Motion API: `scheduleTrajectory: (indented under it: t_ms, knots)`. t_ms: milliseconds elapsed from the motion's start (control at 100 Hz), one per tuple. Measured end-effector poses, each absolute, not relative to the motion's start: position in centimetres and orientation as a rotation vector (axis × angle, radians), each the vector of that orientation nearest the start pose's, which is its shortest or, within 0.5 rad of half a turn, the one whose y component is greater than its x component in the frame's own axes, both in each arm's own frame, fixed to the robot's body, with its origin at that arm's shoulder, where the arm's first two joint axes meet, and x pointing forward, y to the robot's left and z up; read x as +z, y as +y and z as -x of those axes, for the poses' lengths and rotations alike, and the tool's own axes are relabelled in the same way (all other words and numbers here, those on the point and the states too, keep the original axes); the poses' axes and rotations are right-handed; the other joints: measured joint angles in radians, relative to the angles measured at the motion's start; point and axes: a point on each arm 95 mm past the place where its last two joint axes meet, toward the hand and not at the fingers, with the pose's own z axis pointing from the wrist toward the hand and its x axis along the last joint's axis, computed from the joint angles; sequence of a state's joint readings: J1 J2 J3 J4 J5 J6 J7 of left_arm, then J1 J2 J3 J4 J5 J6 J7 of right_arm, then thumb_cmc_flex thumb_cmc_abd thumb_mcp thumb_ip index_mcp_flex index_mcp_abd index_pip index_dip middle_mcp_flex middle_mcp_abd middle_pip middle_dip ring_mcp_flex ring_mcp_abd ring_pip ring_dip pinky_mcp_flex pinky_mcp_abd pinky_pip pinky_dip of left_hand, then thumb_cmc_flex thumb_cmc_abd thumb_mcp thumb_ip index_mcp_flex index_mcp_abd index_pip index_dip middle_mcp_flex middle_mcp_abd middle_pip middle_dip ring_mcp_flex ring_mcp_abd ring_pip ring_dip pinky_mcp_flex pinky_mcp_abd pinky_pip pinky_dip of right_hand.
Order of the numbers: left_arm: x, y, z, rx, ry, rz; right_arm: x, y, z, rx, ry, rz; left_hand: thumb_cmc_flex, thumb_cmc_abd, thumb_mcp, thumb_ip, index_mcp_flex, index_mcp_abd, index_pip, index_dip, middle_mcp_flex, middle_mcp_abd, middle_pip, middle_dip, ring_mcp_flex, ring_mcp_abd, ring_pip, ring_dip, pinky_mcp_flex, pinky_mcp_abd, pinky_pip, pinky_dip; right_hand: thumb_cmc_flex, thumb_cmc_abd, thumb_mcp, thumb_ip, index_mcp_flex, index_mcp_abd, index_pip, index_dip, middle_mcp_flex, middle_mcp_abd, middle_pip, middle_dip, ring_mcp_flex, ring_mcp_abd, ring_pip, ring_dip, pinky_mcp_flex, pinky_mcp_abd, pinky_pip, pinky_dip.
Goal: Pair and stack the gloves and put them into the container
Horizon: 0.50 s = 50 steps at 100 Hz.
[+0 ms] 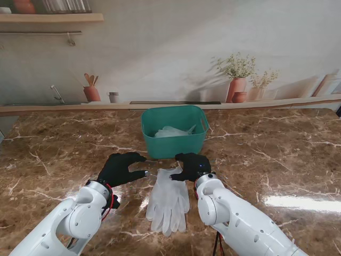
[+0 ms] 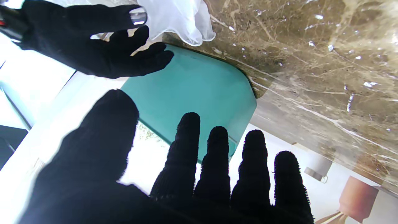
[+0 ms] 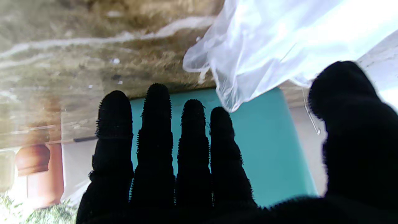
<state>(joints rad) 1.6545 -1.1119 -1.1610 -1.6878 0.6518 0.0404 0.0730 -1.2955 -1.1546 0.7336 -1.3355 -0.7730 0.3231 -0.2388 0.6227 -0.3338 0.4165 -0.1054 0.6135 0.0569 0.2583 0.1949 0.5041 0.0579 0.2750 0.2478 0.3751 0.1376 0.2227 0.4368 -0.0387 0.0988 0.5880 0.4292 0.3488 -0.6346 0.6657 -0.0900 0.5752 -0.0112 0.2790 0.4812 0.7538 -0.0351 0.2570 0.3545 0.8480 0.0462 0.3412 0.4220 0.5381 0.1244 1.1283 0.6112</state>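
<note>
Gloves (image 1: pixel 168 200) laid near the table's (image 1: pixel 53 154) near edge, before the bin (image 1: pixel 175 130).
Left hand (image 1: pixel 120 168) spread, empty; right hand also empty.

Both arms enter from the bottom corners of the stand view, forearms angled inward. Left hand (image 1: pixel 121 168) sits left of centre, fingers spread, holding nothing. Right hand (image 1: pixel 193 166) sits right of centre, palm down, fingers extended and close together, thumb apart, also empty.
</note>
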Motion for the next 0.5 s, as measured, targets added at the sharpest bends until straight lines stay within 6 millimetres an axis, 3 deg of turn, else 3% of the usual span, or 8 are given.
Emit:
scheduleTrajectory:
  t_ms: [110, 250, 350, 410, 500]
  knots:
    - [-32.9, -3.0, -35.9, -1.761, 1.289, 1.554, -38.5, 9.7, -41.8, 1.362, 1.52, -1.329, 0.001, 0.01, -0.009, 0.0, 0.0, 0.0, 0.0, 0.0, 0.0, 0.0, 0.0, 0.0, 0.0, 0.0, 0.0, -0.002, 0.0, 0.0, -0.002, 0.0, -0.001, -0.003, 0.0, 0.0, -0.039, 0.024, -0.04, -0.025, -0.01, 0.005, 0.015, 0.0, 0.0, -0.017, 0.077, 0.069, 0.011, -0.032, 0.089, 0.048]
    - [-32.1, -2.4, -34.9, -1.791, 1.242, 1.528, -38.5, 10.4, -42.4, 1.319, 1.55, -1.295, 0.005, 0.01, -0.02, 0.0, 0.0, 0.0, 0.0, 0.0, 0.0, -0.001, 0.0, -0.002, 0.0, 0.0, -0.001, -0.009, 0.0, 0.0, -0.005, 0.0, -0.001, -0.004, -0.003, 0.0, -0.048, 0.027, -0.031, -0.034, 0.073, -0.007, 0.123, 0.054, 0.041, -0.046, 0.21, 0.16, 0.015, -0.05, 0.114, 0.062]
    - [-31.7, -2.0, -34.3, -1.804, 1.23, 1.517, -38.5, 10.9, -42.7, 1.292, 1.568, -1.272, 0.016, 0.021, -0.043, 0.0, 0.0, -0.002, 0.001, 0.0, 0.0, -0.005, -0.002, -0.004, 0.0, -0.005, -0.014, -0.013, 0.0, 0.001, -0.035, 0.0, 0.021, -0.006, -0.023, 0.0, -0.043, 0.024, -0.027, -0.059, 0.178, -0.08, 0.366, 0.276, 0.06, -0.062, 0.295, 0.203, 0.013, -0.05, 0.113, 0.062]
    - [-31.6, -1.9, -34.3, -1.827, 1.225, 1.518, -38.7, 11.0, -42.6, 1.279, 1.577, -1.271, 0.017, 0.021, -0.056, 0.0, 0.0, -0.012, 0.001, 0.0, 0.0, -0.013, -0.002, -0.005, 0.0, -0.016, -0.015, -0.017, 0.0, 0.001, -0.044, 0.0, 0.083, -0.012, -0.046, 0.0, 0.016, 0.002, 0.024, -0.063, 0.24, -0.11, 0.517, 0.431, 0.054, -0.072, 0.377, 0.266, 0.013, -0.048, 0.113, 0.062]
    - [-31.6, -1.7, -34.3, -1.837, 1.201, 1.523, -39.0, 11.2, -42.4, 1.269, 1.592, -1.253, 0.017, 0.021, -0.072, 0.0, 0.001, -0.013, 0.002, 0.0, 0.0, -0.014, -0.004, -0.013, 0.0, -0.024, -0.016, -0.021, 0.0, 0.001, -0.052, 0.0, 0.162, -0.042, -0.08, 0.0, 0.1, -0.038, 0.084, -0.05, 0.329, -0.131, 0.607, 0.595, 0.059, -0.09, 0.487, 0.351, 0.0, -0.038, 0.113, 0.062]
